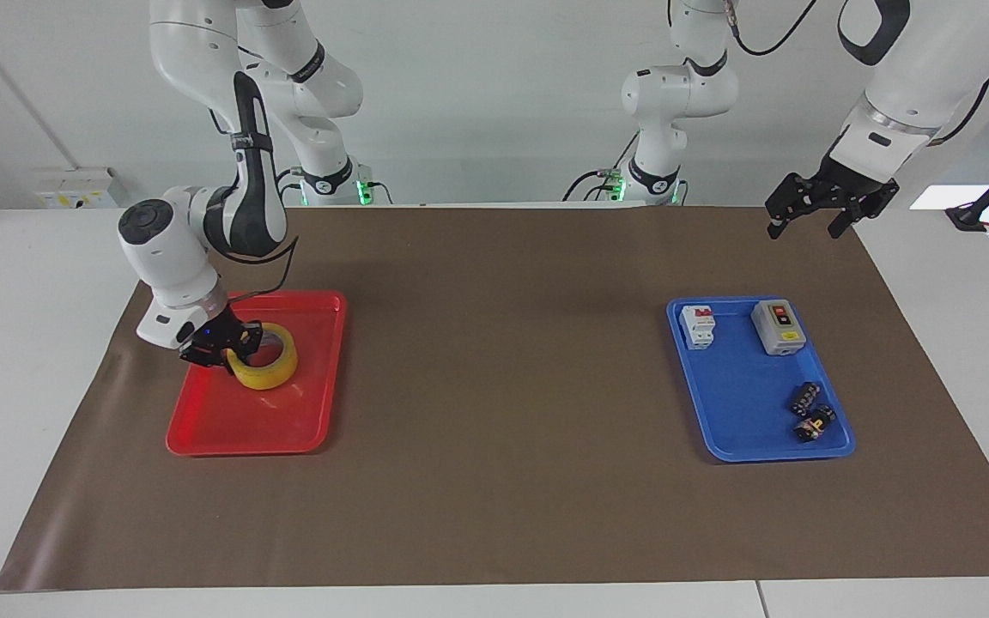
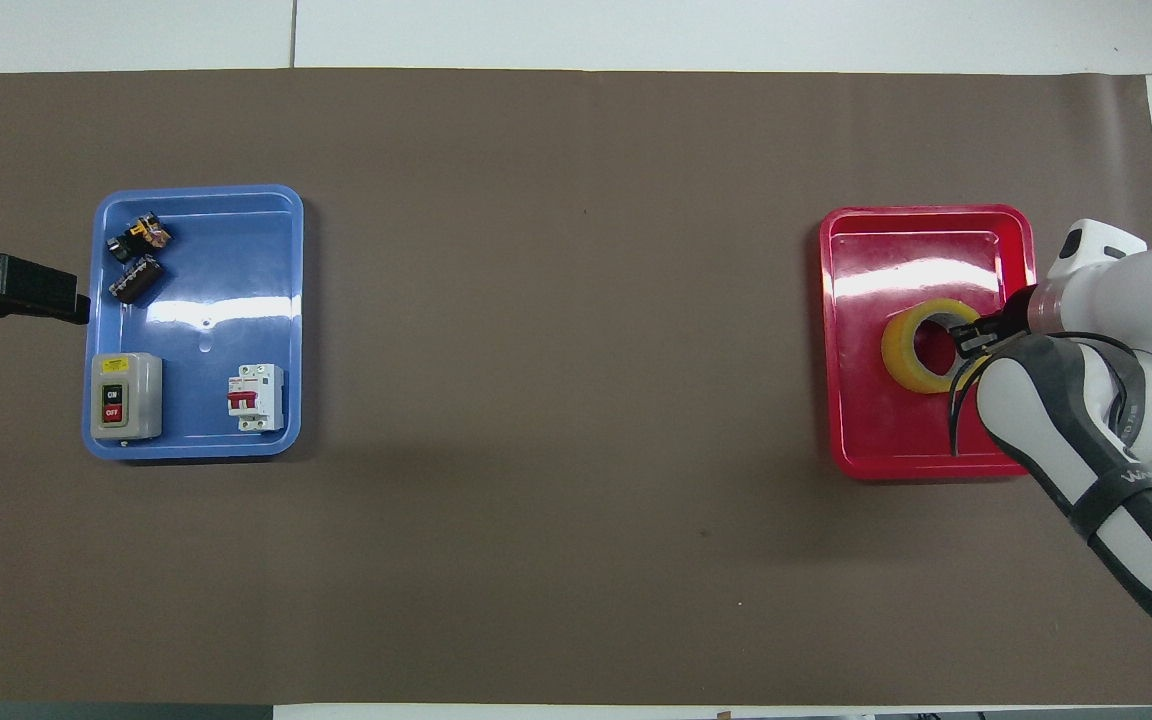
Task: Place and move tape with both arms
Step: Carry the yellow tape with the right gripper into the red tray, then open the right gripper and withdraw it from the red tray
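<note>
- Brown mat (image 1: 494, 481) covers my bench.
- Tape (image 1: 267, 358) sits in the red tray (image 1: 237, 433), at my right arm's end.
- My right gripper (image 1: 233, 343) straddles its rim; grip unclear.
- My left gripper (image 1: 808, 210) waits, spread wide, over the mat's side edge.

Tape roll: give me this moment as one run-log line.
tape: in red tray | right gripper: at the roll's rim | left gripper: open, waiting above mat edge | blue tray: untouched
</note>
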